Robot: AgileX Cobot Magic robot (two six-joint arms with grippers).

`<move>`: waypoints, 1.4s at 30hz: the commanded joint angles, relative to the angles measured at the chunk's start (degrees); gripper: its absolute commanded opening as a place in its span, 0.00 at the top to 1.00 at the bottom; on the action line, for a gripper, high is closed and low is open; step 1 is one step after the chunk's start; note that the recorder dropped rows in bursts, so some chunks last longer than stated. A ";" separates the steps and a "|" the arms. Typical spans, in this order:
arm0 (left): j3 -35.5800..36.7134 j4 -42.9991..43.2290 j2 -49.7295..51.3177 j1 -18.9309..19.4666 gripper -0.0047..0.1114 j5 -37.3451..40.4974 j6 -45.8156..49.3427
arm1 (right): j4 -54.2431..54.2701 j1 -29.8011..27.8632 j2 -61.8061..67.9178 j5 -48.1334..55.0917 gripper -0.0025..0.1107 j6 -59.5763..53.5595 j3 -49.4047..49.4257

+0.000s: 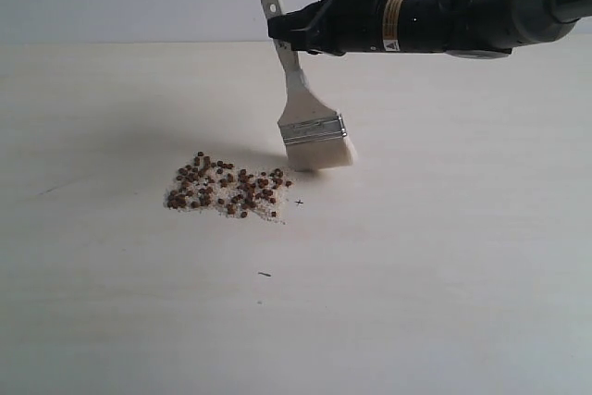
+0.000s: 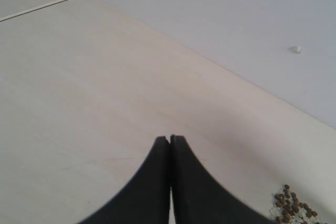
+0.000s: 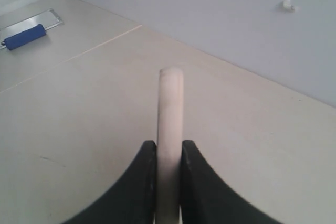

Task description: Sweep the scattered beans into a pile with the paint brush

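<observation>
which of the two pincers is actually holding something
The right pincer: it clamps the pale cream wooden handle of the wide flat white-bristled paint brush. The left pincer is shut too, but with nothing in it.

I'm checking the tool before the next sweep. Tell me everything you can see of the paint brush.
The paint brush is wide and flat: pale wooden handle with a hole near its end, silver metal ferrule, white bristles. The right claw is shut on the handle, holding it near upright, bristles down. In the exterior view the bristle tips meet or nearly meet the table just right of the pile.
</observation>
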 commanded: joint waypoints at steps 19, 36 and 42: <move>0.22 -0.32 -0.25 0.15 0.96 0.15 0.12 | 2.46 0.15 -1.89 -0.86 0.98 -3.55 0.13; 0.22 -0.32 -0.25 0.15 0.96 0.15 0.12 | 3.26 0.15 1.63 -7.88 0.98 -4.80 0.13; 0.22 -0.32 -0.25 0.15 0.96 0.15 0.12 | 3.26 0.15 1.43 -11.64 0.98 -4.67 0.13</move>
